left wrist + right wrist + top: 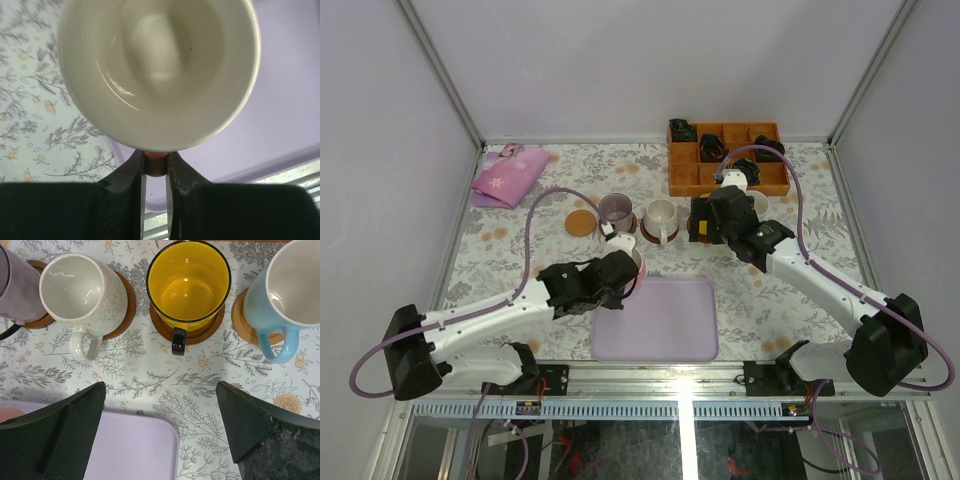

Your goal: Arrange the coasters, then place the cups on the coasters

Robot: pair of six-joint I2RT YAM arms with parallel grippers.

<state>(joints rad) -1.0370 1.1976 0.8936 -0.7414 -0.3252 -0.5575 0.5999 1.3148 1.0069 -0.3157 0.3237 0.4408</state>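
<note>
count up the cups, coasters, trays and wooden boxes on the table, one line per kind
cups: 5 (purple cup, white cup, yellow cup, blue cup, pink cup)
coasters: 5 (bare coaster, four coasters under cups)
tray: 1
wooden box: 1
total: 12

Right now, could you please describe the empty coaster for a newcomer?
From the orange wooden box at the far edge, follow the row of cups leftward. Just past the purple cup lies the coaster, the only one without a cup.
</note>
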